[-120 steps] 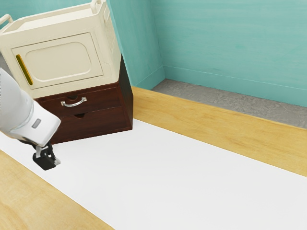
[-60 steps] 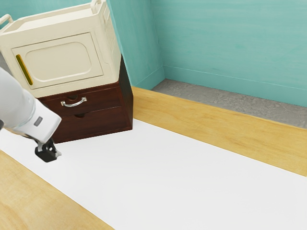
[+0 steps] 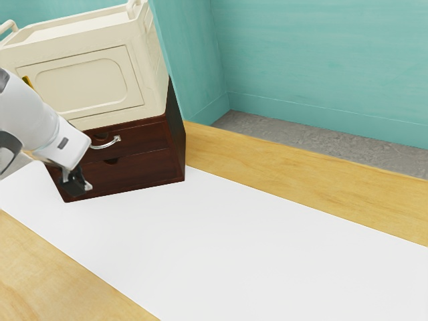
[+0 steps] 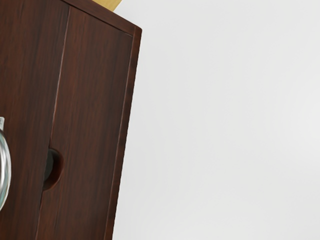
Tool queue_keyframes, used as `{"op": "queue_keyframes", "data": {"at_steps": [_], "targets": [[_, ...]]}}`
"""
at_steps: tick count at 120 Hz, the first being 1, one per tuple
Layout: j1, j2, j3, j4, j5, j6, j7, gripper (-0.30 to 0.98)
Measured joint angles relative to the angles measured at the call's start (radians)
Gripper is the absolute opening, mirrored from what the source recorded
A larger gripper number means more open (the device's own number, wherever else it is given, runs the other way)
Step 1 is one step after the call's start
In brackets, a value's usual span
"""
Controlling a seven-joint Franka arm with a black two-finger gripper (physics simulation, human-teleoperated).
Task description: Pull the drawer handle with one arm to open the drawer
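Observation:
The black gripper [image 3: 79,186] is in front of the dark brown cabinet's lower drawer [image 3: 144,170], lower than the silver handle and toward the exterior view's left; whether its fingers stand apart cannot be made out. The curved silver handle [image 3: 107,143] sits on the upper drawer [image 3: 148,137], its left end hidden by the white hand. Both drawers look closed. In the wrist view part of the handle [image 4: 4,172] shows beside the notch [image 4: 53,169] of the lower drawer [image 4: 90,100]. The gripper stands apart from the handle.
A cream box [image 3: 83,83] with a door and top handles rests on the cabinet, close above the arm. White sheet [image 3: 234,254] covers the wooden table [image 3: 321,187] in front of the cabinet. A teal wall [image 3: 321,60] stands behind.
The arm has risen and moved toward the exterior view's right and the cabinet, so the gripper is now in front of the lower drawer. The drawers have not moved.

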Motion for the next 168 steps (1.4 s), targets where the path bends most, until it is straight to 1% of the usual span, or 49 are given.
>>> {"op": "queue_keyframes", "data": {"at_steps": [8, 19, 31, 46, 65, 92, 106, 138, 168], "targets": [[-0.039, 0.002, 0.052, 0.012, 0.022, 0.005, 0.004, 0.69], [-0.124, 0.003, 0.151, 0.05, 0.048, 0.019, 0.012, 0.69], [-0.195, 0.003, 0.222, 0.09, 0.068, 0.032, 0.023, 0.69], [-0.231, 0.006, 0.258, 0.118, 0.08, 0.05, 0.037, 0.69], [-0.321, 0.01, 0.357, 0.19, 0.087, 0.065, 0.059, 0.69], [-0.436, 0.009, 0.485, 0.252, 0.1, 0.08, 0.09, 0.69], [-0.463, 0.008, 0.513, 0.263, 0.103, 0.085, 0.103, 0.69], [-0.489, 0.004, 0.558, 0.264, 0.105, 0.093, 0.126, 0.69], [-0.502, 0.008, 0.564, 0.29, 0.105, 0.099, 0.141, 0.69]]}}
